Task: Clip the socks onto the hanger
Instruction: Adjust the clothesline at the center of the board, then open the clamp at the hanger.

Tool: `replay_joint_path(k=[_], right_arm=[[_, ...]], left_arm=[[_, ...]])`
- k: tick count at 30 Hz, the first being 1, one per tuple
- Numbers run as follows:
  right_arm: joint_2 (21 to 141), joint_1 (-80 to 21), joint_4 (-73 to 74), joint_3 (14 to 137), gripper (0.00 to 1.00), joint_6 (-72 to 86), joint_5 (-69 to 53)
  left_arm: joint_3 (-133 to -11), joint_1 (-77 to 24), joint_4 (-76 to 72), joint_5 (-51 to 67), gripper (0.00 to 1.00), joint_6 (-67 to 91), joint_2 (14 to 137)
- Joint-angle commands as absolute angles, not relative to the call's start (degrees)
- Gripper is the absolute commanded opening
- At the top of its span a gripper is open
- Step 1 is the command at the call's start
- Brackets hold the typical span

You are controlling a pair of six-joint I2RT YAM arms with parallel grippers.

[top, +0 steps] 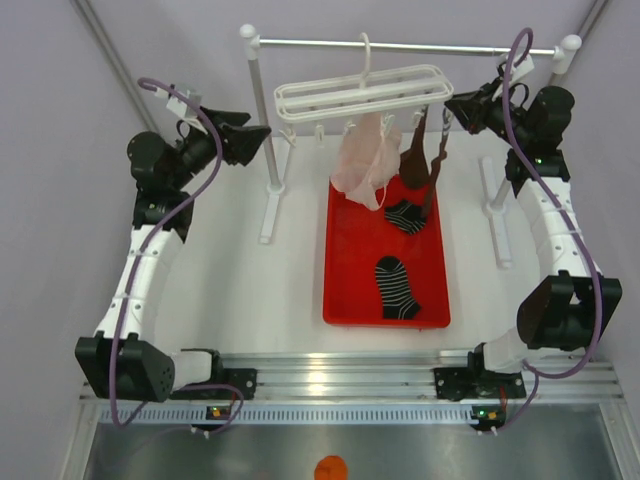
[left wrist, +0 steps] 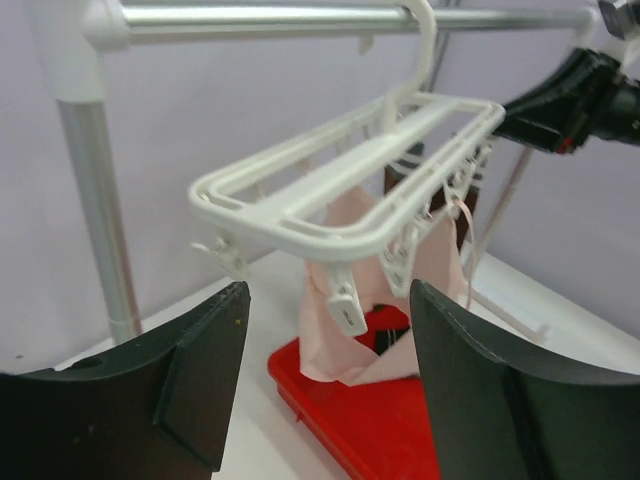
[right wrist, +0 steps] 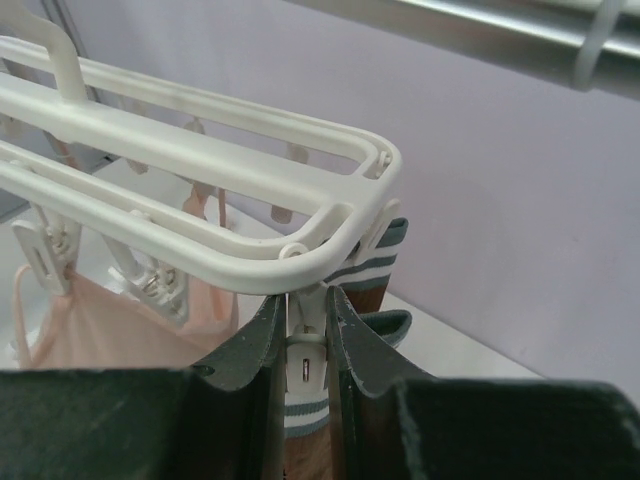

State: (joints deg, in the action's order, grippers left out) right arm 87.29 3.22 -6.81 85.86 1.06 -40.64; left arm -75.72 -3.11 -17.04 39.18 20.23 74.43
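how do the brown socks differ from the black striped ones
The brown socks hang from the hanger; the black striped socks lie in the red tray. Brown ones are plain with striped cuffs; black ones are striped all over. The right gripper pinches a peg at a brown sock; the black ones lie untouched. All are short socks.

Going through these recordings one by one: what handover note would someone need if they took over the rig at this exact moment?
Left gripper: open, empty, facing the hanger at its left end.
Right gripper: shut on a peg at the hanger's right corner, against a brown sock's cuff.
Done: two brown socks hang at the hanger's right end, beside the pink item. Check that the pinched peg holds.
Left: two black striped socks lie in the red tray, unclipped.
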Motion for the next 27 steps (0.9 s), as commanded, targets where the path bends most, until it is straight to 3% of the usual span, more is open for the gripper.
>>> replay_joint_path(k=[1, 6, 16, 22, 27], right_arm=[[84.2, 2.1, -8.6, 86.0, 0.00, 0.4, -41.5], [84.2, 1.8, -8.4, 86.1, 0.01, 0.4, -41.4], [84.3, 1.6, -7.2, 86.2, 0.02, 0.4, -40.7], [84.0, 1.6, -6.2, 86.1, 0.02, -1.5, -40.7], [83.8, 1.7, -5.9, 86.0, 0.02, -1.6, -41.2]], left_arm=[[-69.7, -4.9, -16.4, 45.3, 0.70, 18.7, 72.2], [-68.6, -10.6, -14.0, 38.7, 0.70, 8.3, 70.8], [-72.6, -22.9, -15.1, 22.3, 0.75, 5.3, 77.8], [-78.1, -23.9, -16.3, 10.8, 0.77, 7.5, 84.0], [-80.7, -23.9, -20.5, 9.1, 0.77, 7.9, 86.7]])
